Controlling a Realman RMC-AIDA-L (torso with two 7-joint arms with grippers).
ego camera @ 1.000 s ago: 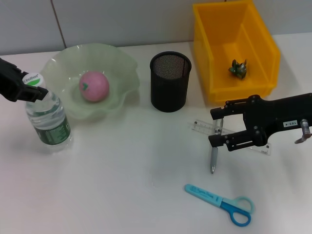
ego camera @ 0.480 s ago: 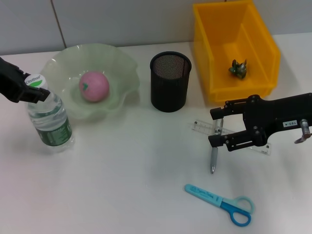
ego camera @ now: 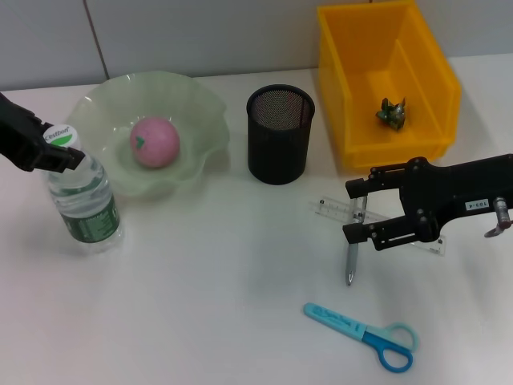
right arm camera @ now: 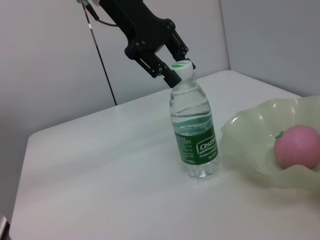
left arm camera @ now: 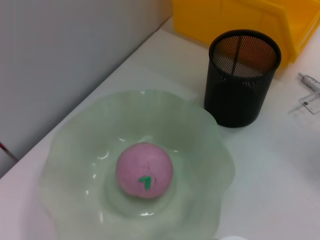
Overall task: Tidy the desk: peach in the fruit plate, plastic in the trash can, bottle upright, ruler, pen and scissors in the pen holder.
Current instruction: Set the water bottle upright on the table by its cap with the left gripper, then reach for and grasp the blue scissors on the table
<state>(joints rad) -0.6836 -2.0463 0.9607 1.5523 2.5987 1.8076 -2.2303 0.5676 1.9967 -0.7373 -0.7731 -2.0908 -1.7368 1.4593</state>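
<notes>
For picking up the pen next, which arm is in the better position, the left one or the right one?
The right, probably. The right gripper hangs open directly over the pen and ruler, while the left gripper is across the desk at the cap of the upright bottle.

The bottle (right arm camera: pixel 195 134) carries a green label (right arm camera: pixel 202 145) with white lettering that reads about "Cestbon"; the last letters curve out of sight. Its cap (ego camera: pixel 61 135) bears small print that reads "Cestbon". A white tag (ego camera: pixel 475 204) on the right arm shows unreadable digits.
</notes>
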